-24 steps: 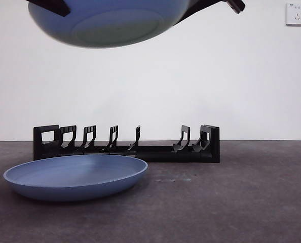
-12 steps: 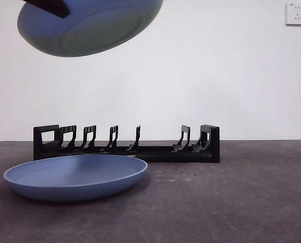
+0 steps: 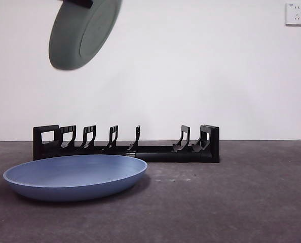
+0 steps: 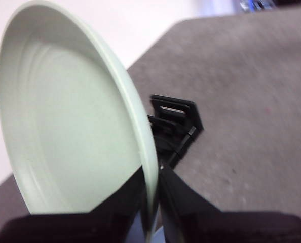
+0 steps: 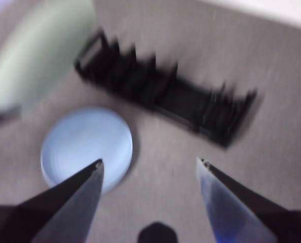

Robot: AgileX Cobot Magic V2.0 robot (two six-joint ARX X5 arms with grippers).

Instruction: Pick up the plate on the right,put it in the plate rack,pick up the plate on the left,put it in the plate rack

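A pale green plate (image 3: pixel 84 33) hangs high above the left end of the plate rack (image 3: pixel 125 147), tipped nearly on edge. My left gripper (image 4: pixel 150 202) is shut on its rim, and the plate's hollow side (image 4: pixel 64 126) fills the left half of the left wrist view with the rack (image 4: pixel 176 114) to the right of it. A blue plate (image 3: pixel 74 177) lies flat on the table in front of the rack's left half. My right gripper (image 5: pixel 150 162) hovers open and empty high over the table, looking down on the blue plate (image 5: pixel 87 147), the rack (image 5: pixel 165 98) and the green plate (image 5: pixel 39 55).
The long black rack stands across the back of the dark grey table (image 3: pixel 231 202), close to a white wall. A wall socket (image 3: pixel 296 13) sits at the upper right.
The green plate has swung from nearly flat to nearly upright and shifted left in the left gripper's hold. The dark arm tip at the front view's top right has left the view.
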